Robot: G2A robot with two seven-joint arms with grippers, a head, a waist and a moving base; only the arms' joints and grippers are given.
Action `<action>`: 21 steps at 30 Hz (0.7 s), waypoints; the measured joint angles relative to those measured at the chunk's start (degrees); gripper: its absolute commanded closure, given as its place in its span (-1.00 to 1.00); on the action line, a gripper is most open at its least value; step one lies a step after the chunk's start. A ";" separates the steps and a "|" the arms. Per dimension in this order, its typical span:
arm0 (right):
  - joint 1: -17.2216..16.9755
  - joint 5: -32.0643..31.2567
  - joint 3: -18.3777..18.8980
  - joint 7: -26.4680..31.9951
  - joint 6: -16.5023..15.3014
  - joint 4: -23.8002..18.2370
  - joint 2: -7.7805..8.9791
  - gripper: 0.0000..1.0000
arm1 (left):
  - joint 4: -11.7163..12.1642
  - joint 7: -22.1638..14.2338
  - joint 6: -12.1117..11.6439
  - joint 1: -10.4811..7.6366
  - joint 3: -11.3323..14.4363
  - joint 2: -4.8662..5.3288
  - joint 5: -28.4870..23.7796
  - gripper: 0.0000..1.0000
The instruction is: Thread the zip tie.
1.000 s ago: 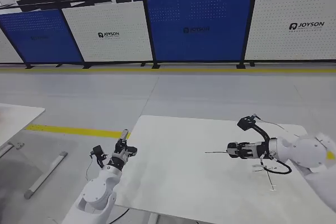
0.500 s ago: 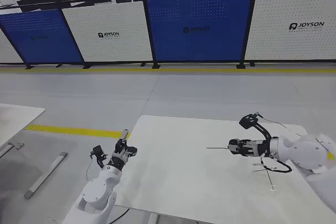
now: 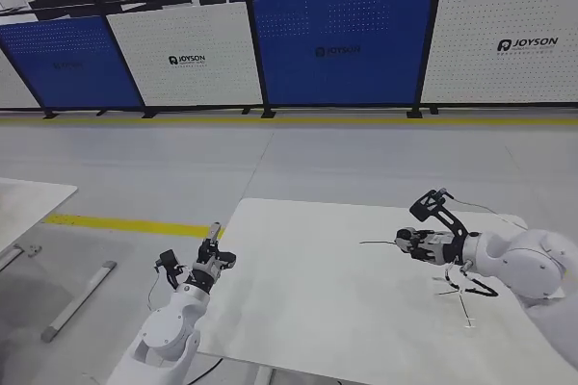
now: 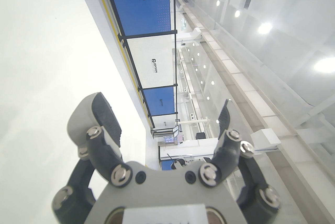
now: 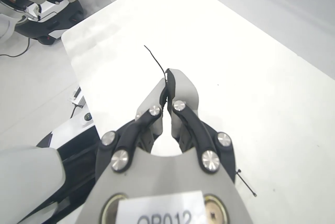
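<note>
Right wrist view: right fingers (image 5: 188, 88) closed on thin black zip tie (image 5: 156, 60), tail jutting out above white worktop (image 5: 222, 33). Left fingers (image 4: 105, 115) spread wide, empty, beside worktop edge.

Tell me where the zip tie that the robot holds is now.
The zip tie is pinched in the right gripper, its free end sticking out over the table, on the right half in the top view.
</note>
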 measured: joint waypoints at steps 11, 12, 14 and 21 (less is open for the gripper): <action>-0.69 -7.27 0.09 -3.51 0.15 -0.97 -0.02 1.00 | 0.00 0.00 0.00 0.00 0.00 0.00 0.00 -1.00; -0.71 -9.90 -0.45 -4.38 0.03 -2.04 -0.06 1.00 | 0.00 0.00 0.00 0.00 0.00 0.00 0.00 -1.00; -0.53 -14.02 -2.17 -5.91 -0.01 -4.02 -0.02 1.00 | 0.00 0.00 0.00 0.00 0.00 0.00 0.00 -1.00; 2.58 -22.66 -10.05 -12.53 0.00 -5.79 1.79 1.00 | 0.00 0.00 0.00 0.00 0.00 0.00 0.00 -1.00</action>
